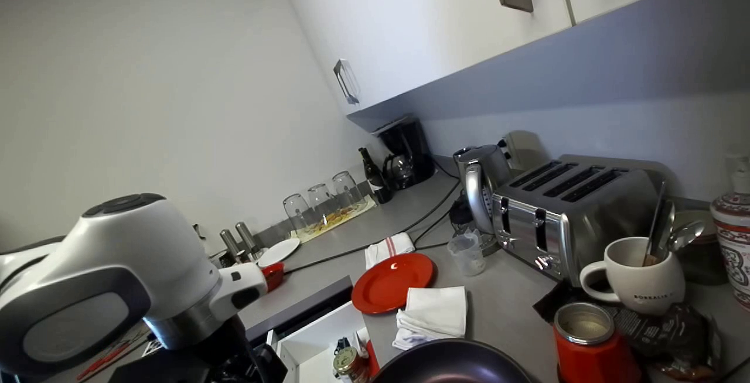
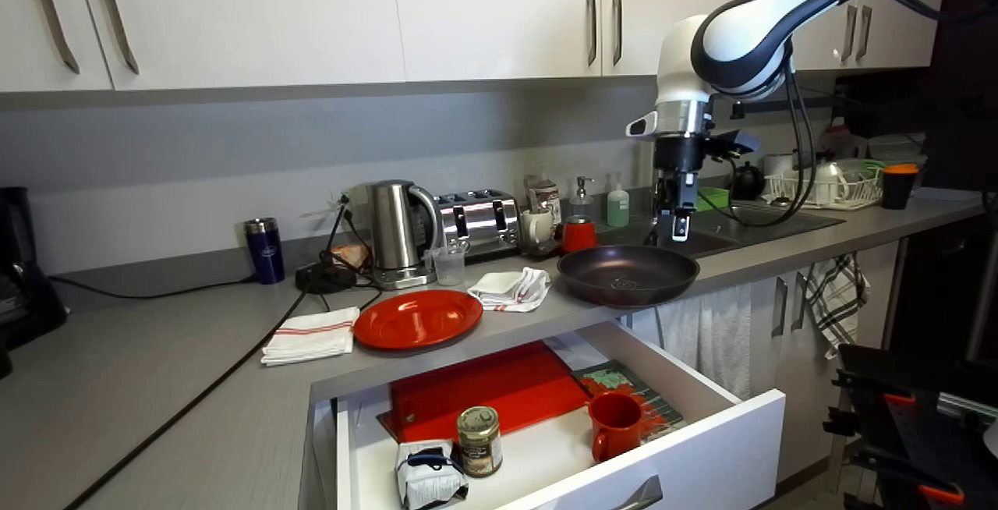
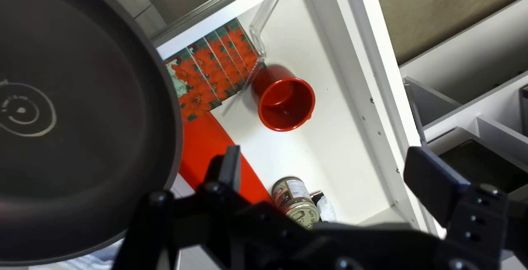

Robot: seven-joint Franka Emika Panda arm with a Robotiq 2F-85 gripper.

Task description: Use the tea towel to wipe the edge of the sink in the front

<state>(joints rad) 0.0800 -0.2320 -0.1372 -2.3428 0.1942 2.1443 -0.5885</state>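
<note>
Tea towel (image 2: pixel 511 290) isn't held yet: the pincer (image 3: pixel 324 158) has its jaws spread wide, nothing between them. In an exterior view it hangs in mid-air by the sink end of the frying pan (image 2: pixel 628 274), higher than the rim; the wrist view shows the pulled-out drawer (image 3: pixel 338 150) underneath. The towel lies just beside the pan's other end, between it and the red plate (image 2: pixel 419 319), so the pincer probably has to swing past the pan before dropping. It's a rumpled, squarish bundle with no real long axis, so grab angle shouldn't matter much, and there's only one arm anyway. Heads up, a striped cloth (image 2: pixel 310 336) lies farther from the pan, past the plate; easy mix-up. Sink (image 2: pixel 811 221) is off the pan's opposite side, wiping presumably not begun. Grey counter (image 2: pixel 249 416) under the pan, toaster (image 2: pixel 483 225) back behind it, white cupboards (image 2: pixel 499 15) above.
</note>
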